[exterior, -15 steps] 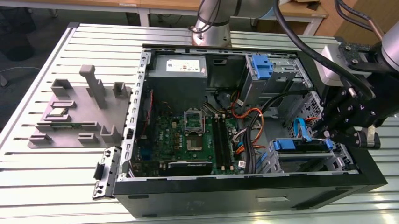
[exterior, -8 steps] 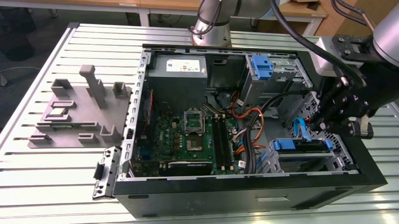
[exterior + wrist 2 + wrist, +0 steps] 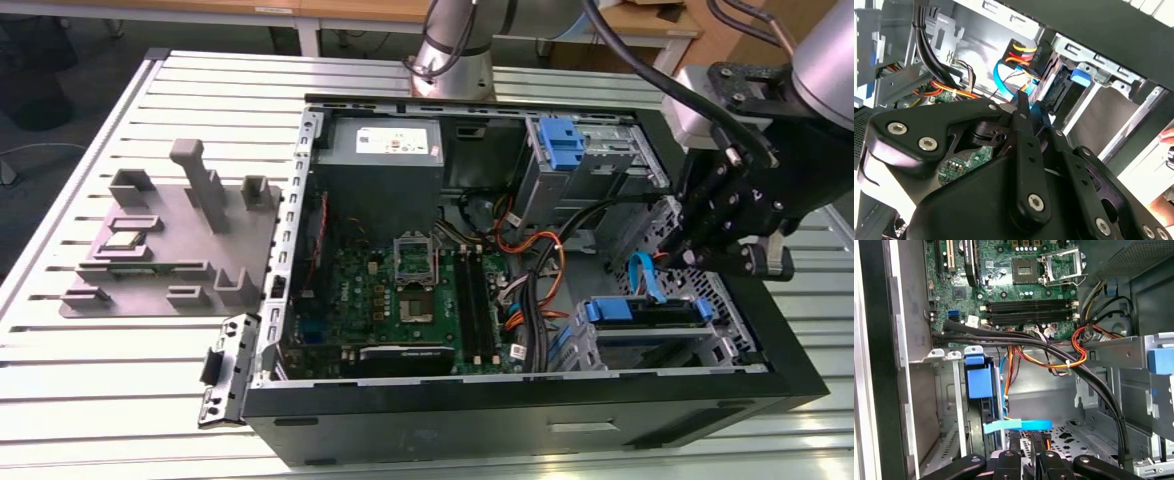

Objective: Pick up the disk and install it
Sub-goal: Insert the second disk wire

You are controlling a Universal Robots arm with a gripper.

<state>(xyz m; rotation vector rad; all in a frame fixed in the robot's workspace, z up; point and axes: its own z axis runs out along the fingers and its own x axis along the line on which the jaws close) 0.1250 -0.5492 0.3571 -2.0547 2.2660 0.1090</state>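
- Black gripper (image 3: 1021,107) links are seen closest in both wrist views, with the tips (image 3: 1026,442) pointing into the open computer case (image 3: 534,420).
- The gripper is slightly open; nothing is seen clamped in it.
- In the exterior view the gripper (image 3: 701,255) is held over the side of the case toward the exterior view's right, just above the drive cage.
- A blue flat cable (image 3: 1016,425) is seen curling just in front of the tips, between them and the disk.
- The disk (image 3: 641,312) is found seated in the drive cage in the near corner of the case at the exterior view's right, its blue bracket facing up.
- In the first wrist view the disk (image 3: 979,385) is shown standing on edge in its slot; in the second wrist view its blue bracket (image 3: 1079,76) is seen beyond the tips.
- A black cable bundle (image 3: 1054,347) and orange wires (image 3: 1079,347) are routed across the case between the cage and the motherboard (image 3: 400,290).
- A grey power supply (image 3: 387,145) is mounted in the far corner of the case.
- The case is laid on a slatted counter (image 3: 107,400), with a grey fixture plate (image 3: 160,240) beside it toward the exterior view's left.
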